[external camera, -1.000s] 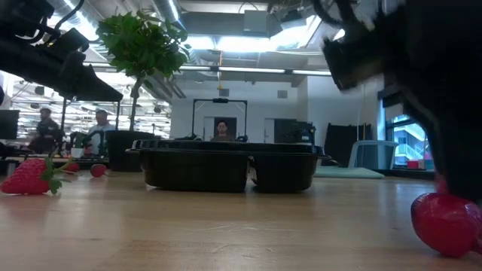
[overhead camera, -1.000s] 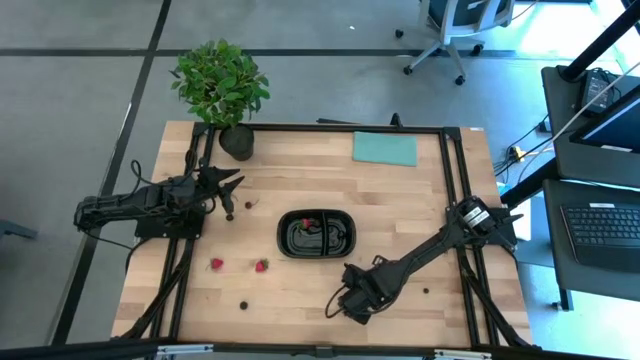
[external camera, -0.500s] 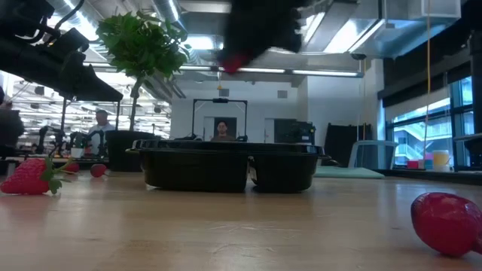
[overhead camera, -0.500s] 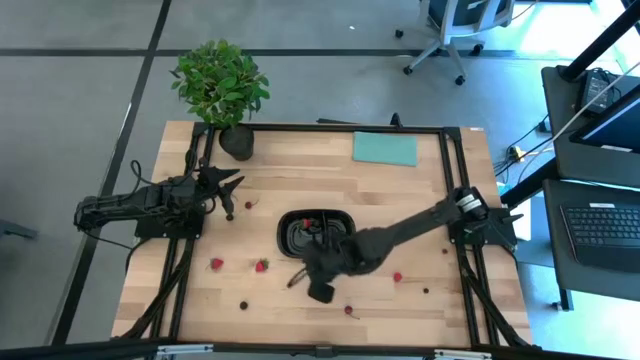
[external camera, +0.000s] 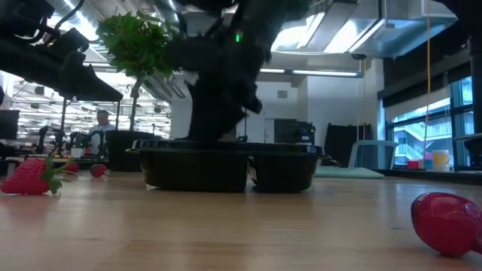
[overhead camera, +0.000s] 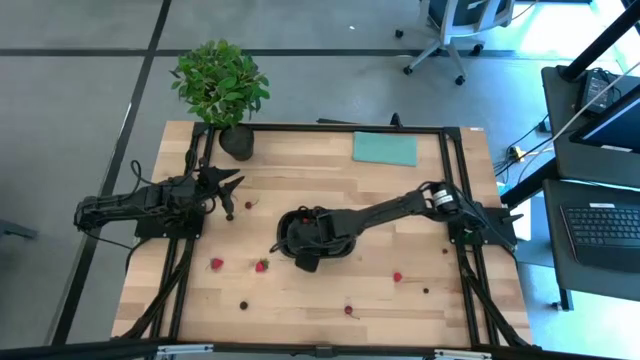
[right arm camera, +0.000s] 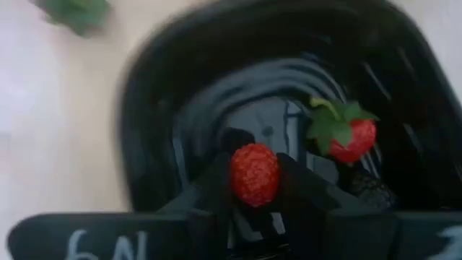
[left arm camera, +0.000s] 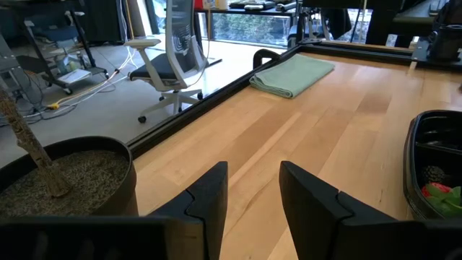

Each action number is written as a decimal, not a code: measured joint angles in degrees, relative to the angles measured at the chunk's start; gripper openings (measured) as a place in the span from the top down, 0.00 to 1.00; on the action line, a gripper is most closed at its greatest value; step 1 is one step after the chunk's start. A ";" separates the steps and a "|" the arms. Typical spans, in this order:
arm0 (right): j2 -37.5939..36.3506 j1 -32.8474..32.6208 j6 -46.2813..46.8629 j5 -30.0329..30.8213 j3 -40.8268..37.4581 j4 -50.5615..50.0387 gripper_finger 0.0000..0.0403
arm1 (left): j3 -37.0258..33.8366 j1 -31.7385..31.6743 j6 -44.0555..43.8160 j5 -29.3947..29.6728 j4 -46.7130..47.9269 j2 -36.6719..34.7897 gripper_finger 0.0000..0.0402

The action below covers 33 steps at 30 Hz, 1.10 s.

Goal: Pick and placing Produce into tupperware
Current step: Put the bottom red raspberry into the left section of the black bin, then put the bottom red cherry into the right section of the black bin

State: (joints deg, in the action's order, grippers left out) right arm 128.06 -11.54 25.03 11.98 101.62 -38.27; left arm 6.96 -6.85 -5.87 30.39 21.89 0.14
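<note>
Left side: the left gripper (overhead camera: 232,187) hangs above the light wooden slatted table (overhead camera: 410,237), near the leafy green potted plant in a dark pot (overhead camera: 222,85) and well apart from the tray. Its fingers (left arm camera: 209,198) stand a little apart with nothing between them.

Loose pieces on the left half: a small red strawberry with a green top (overhead camera: 216,264) and a second red strawberry (overhead camera: 261,266) lie on the table just left of the tray. A tiny dark round berry (overhead camera: 243,305) lies nearer the front edge.

Centre: the black shallow rounded-rectangle plastic tray (overhead camera: 345,232) sits mid-table. The right gripper (overhead camera: 303,240) hovers over the tray's left end, clamped on a red raspberry-like piece of fruit (right arm camera: 254,174). Below it, inside that compartment, lie a red strawberry with green leaves (right arm camera: 348,136) and a dark berry (right arm camera: 368,189).

Right of centre: a small red fruit (overhead camera: 347,311) lies near the front edge; a round red fruit (overhead camera: 397,277) and a dark speck-sized berry (overhead camera: 425,291) lie right of the tray.

Far edge: a flat teal rectangular cloth (overhead camera: 384,149).
</note>
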 joint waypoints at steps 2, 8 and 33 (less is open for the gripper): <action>0.71 0.60 -0.03 -0.47 0.00 -0.84 0.77 | 0.00 0.00 0.00 -0.02 0.00 0.00 0.70; 1.41 0.99 0.10 -1.17 -0.02 -2.42 0.77 | 0.00 0.02 0.00 -0.02 0.00 0.00 0.70; 1.50 0.99 2.50 -1.24 -0.02 -2.15 0.68 | 0.00 0.00 0.00 -0.02 0.00 0.00 0.70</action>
State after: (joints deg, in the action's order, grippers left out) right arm 129.56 -10.55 27.53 10.74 101.60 -40.42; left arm 6.96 -6.85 -5.87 30.37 21.89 0.14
